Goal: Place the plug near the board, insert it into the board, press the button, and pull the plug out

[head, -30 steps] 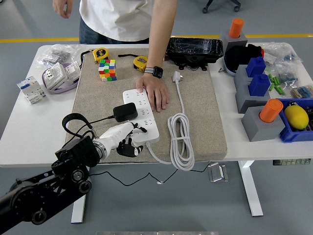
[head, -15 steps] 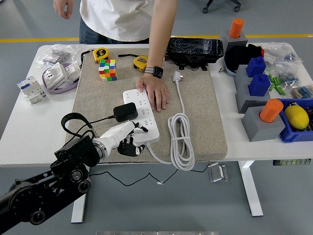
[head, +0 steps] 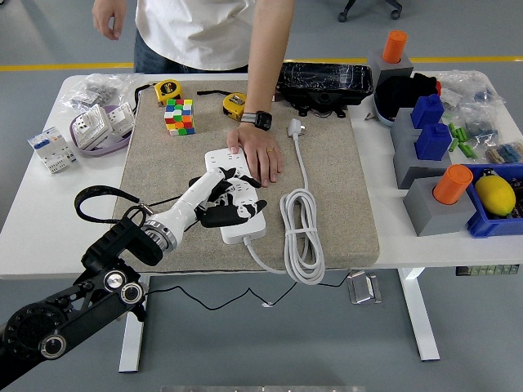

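Head view: we see the left hand over the white board — fingers empty above the black plug. A person's hand presses the board's far end.

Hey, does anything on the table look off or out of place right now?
Nothing is spilled or broken. One oddity: a person's hand is pressed on the far end of the white power strip, apparently steadying it while the robot's left hand works over it and the black plug.
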Available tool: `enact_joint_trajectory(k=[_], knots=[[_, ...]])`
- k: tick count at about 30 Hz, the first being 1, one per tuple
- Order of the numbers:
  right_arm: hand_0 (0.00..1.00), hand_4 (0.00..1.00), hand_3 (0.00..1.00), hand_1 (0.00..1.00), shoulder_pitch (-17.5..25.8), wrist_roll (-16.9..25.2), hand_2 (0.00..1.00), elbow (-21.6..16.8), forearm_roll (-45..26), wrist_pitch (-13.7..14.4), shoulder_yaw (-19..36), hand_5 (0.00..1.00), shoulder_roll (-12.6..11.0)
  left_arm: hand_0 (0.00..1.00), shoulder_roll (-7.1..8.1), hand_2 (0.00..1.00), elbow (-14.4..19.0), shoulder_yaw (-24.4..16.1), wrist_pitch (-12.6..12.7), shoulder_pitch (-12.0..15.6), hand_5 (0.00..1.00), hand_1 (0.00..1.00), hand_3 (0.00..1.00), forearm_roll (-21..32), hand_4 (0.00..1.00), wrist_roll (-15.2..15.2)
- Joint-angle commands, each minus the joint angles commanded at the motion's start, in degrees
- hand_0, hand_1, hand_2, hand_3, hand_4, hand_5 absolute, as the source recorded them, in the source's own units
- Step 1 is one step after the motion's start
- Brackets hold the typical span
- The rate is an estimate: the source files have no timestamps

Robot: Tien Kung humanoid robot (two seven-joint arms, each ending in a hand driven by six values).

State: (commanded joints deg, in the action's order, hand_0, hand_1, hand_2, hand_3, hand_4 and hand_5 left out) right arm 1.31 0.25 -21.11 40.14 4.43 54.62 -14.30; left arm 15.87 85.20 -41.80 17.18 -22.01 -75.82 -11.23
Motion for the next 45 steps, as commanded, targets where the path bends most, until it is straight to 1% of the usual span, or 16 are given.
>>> enact_joint_trajectory(k=[2,3,4,8,9,14,15,31,32,33,35,38,39,42,44,45], knots=[[0.606,0.94,0.55,0.626,-0.11,0.0,0.624,0.05,-0.05,0.01,0.01,0.481,0.03,0.19,-0.16,0.243,-0.76,-0.05,1.85,0.52,0.352,0.188,0.436,3.91,0.792,1.77],[0.606,0.94,0.55,0.626,-0.15,0.0,0.624,0.05,-0.05,0.01,0.03,0.481,0.05,0.312,-0.18,0.42,-0.96,-0.09,2.21,0.74,0.335,0.425,0.447,5.33,0.792,2.37],[0.606,0.94,0.55,0.626,-0.17,0.0,0.624,0.05,-0.05,0.01,0.04,0.481,0.06,0.312,-0.19,0.42,-1.05,-0.11,2.35,0.85,0.335,0.425,0.447,6.16,0.792,2.65],[0.606,0.94,0.55,0.626,-0.34,0.02,0.624,0.12,-0.16,0.01,-0.25,0.481,0.07,0.312,0.21,0.42,-1.54,-0.62,4.62,2.03,0.335,0.425,0.447,12.81,0.792,7.25],[0.604,0.941,0.549,0.625,-0.37,0.02,0.624,0.14,-0.19,0.01,-0.32,0.482,0.06,0.427,0.35,0.519,-1.57,-0.69,5.02,2.11,0.326,0.518,0.517,13.95,0.789,8.19],[0.604,0.941,0.549,0.625,-0.65,0.04,0.624,0.25,-0.3,0.03,-0.74,0.482,-0.08,0.427,1.2,0.519,-1.48,-1.67,7.13,2.94,0.326,0.518,0.517,19.33,0.789,11.63],[0.605,0.941,0.549,0.625,-0.68,0.05,0.624,0.23,-0.3,0.03,-0.85,0.482,-0.12,0.472,1.32,0.52,-1.35,-1.94,7.33,3.18,0.317,0.528,0.525,19.74,0.777,11.89],[0.607,0.941,0.55,0.625,-1.54,0.11,0.625,0.29,-0.61,0.05,-2.46,0.482,-0.56,0.474,2.3,0.511,-0.38,-2.94,7.17,3.63,0.306,0.52,0.53,18.95,0.761,11.23],[0.607,0.941,0.55,0.625,-1.56,0.11,0.625,0.29,-0.62,0.04,-2.58,0.482,-0.55,0.474,2.4,0.511,-0.21,-2.99,6.71,3.61,0.306,0.52,0.53,17.85,0.761,10.49],[0.605,0.941,0.55,0.625,-1.57,0.11,0.624,0.27,-0.63,0.03,-2.67,0.483,-0.56,0.24,2.47,0.274,-0.03,-3.07,6.13,3.61,0.289,0.25,0.625,16.67,0.762,9.74],[0.605,0.941,0.55,0.625,-1.56,0.12,0.624,0.27,-0.63,0.04,-2.83,0.483,-0.61,0.24,2.62,0.274,0.44,-3.22,4.63,3.59,0.289,0.25,0.625,13.75,0.762,7.87],[0.605,0.941,0.55,0.625,-1.6,0.12,0.624,0.3,-0.66,0.03,-3.08,0.483,-0.74,0.24,2.91,0.274,1.93,-3.2,0.97,3.12,0.289,0.25,0.625,7.69,0.762,3.17],[0.606,0.941,0.55,0.625,-1.6,0.11,0.625,0.3,-0.66,0.03,-3.11,0.483,-0.77,0.12,2.96,0.138,2.28,-3.1,0.26,2.99,0.002,0.072,0.694,5.59,0.558,1.99],[0.606,0.941,0.55,0.625,-1.63,0.12,0.625,0.26,-0.63,0.02,-3.23,0.483,-0.92,0.12,3.07,0.138,3.44,-2.3,-2.27,2.43,0.002,0.072,0.694,-1.29,0.558,-2.09],[0.606,0.941,0.55,0.625,-1.69,0.13,0.625,0.22,-0.66,0.01,-3.35,0.483,-1.03,0.12,3.05,0.138,3.9,-1.48,-5.14,2.01,0.002,0.072,0.694,-6.49,0.558,-5.84],[0.608,0.941,0.55,0.625,-1.72,0.13,0.624,0.2,-0.67,0.01,-3.42,0.483,-1.08,0.08,3.04,0.121,3.94,-1.19,-6.41,1.89,0.002,0.066,0.791,-8.72,0.739,-7.44]])
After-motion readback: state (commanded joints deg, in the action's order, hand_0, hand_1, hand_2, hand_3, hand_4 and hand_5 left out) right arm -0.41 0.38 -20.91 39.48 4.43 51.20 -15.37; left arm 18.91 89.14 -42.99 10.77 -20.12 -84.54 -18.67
